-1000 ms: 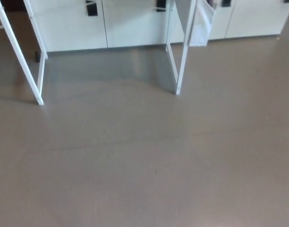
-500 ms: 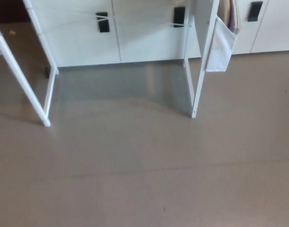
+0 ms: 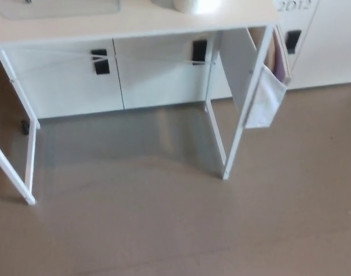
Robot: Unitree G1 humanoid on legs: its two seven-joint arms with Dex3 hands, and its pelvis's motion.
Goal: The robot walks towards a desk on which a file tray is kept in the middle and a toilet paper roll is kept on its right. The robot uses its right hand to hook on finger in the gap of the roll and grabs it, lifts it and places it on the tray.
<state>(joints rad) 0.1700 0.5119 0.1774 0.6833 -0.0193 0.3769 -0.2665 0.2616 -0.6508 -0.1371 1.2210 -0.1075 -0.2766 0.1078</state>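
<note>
A white desk runs along the top of the head view, standing on thin white legs. At the top edge, towards the right of the desktop, the lower part of a white toilet paper roll shows. The near edge of a clear plastic mat lies on the desktop at the upper left, mostly cut off by the frame. Neither of my hands shows.
White cabinets with black handles stand behind the desk. A white fabric pocket hangs on the desk's right side. Another white leg stands at the left. Grey-brown floor fills the lower half.
The camera has tilted up and come closer: the desk legs and cabinets have slid down the picture, and the desktop with the roll and mat edge has come into view.
</note>
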